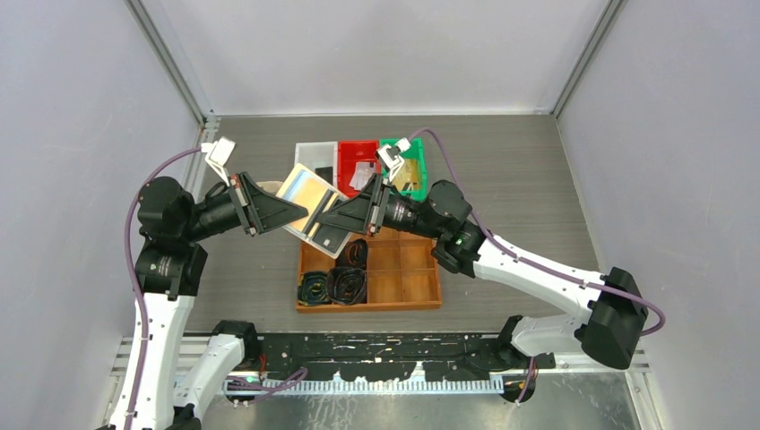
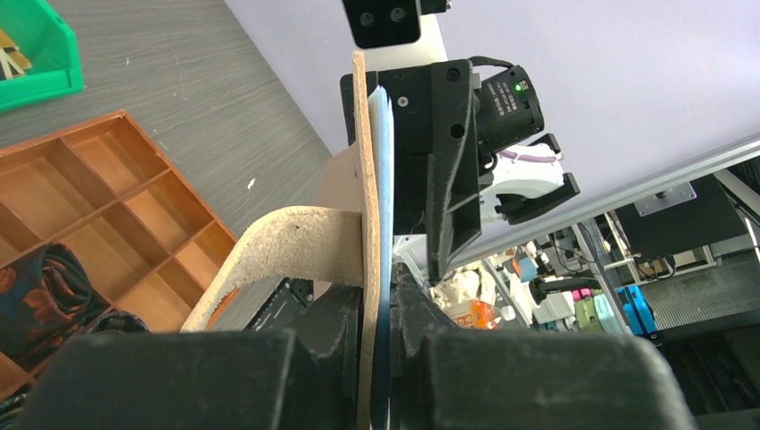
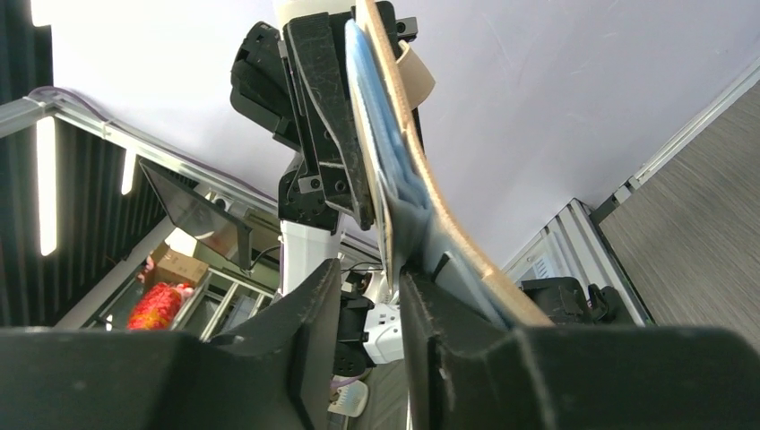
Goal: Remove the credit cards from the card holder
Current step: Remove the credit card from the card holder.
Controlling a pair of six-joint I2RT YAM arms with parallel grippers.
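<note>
The tan card holder (image 1: 305, 193) hangs open in the air above the bins and the wooden tray, with its pale blue and gold inner side facing up. My left gripper (image 1: 301, 215) is shut on its edge; in the left wrist view the fingers (image 2: 336, 358) pinch the tan cover and blue pockets (image 2: 366, 179). My right gripper (image 1: 325, 221) meets the holder from the right with its jaws apart. In the right wrist view the holder (image 3: 381, 134) runs down against the inner face of one finger (image 3: 448, 340). A dark card (image 1: 332, 237) shows at the holder's lower end.
White (image 1: 314, 154), red (image 1: 357, 152) and green (image 1: 414, 170) bins stand at the back, each holding cards. The wooden divided tray (image 1: 399, 269) lies below the grippers, with dark coiled belts (image 1: 336, 285) in its left compartments. Grey walls close in on three sides.
</note>
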